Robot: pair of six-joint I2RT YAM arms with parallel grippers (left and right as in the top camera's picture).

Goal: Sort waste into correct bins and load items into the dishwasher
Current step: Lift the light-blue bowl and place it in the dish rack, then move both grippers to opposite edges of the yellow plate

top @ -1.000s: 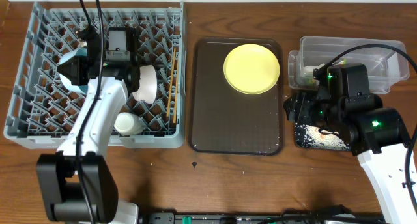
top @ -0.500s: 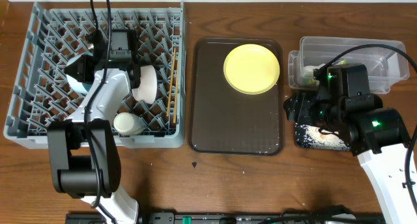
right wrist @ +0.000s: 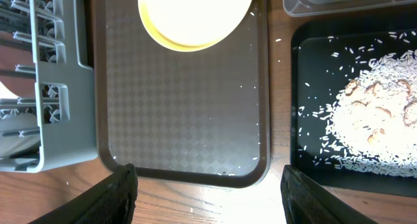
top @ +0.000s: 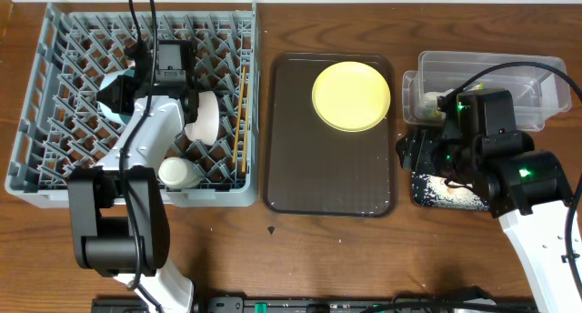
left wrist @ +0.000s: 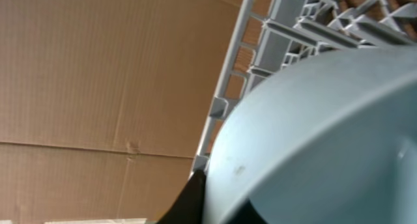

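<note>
Light blue bowl (left wrist: 326, 133): up on edge among the pegs, left-middle of the large grey plastic peg rack (top: 23, 122). Left hand (top: 116, 95) closed on its rim, one dark finger (left wrist: 186, 198) against the outer wall. The bowl fills the wrist view and the arm covers most of it from above, so which way its mouth faces, cannot tell. Brown corrugated board (left wrist: 98, 68) shows past the rack edge.

Just right of that hand, a white bowl (top: 205, 116) on its side. Toward the rack's front wall, a small white cup (top: 177, 174), stance unclear. Two thin wooden chopsticks (top: 241, 131) lie along the rack's right side, long axis front to back.

Dark brown serving tray (top: 332, 167) beside the rack on the wooden bench (top: 273, 249). Round yellow plate (top: 351, 95) flat at its far right corner.

Right hand (right wrist: 218, 198) spread wide, empty, above the serving tray's right edge. Shallow black tray (right wrist: 306, 48) holds crumbly food scraps (right wrist: 378, 120), white grains with beige bits. From overhead the right arm hides most of it.

Clear plastic tub (top: 536, 76) farthest. Something pale and green sits in its left end, partly behind the arm, not identifiable.
</note>
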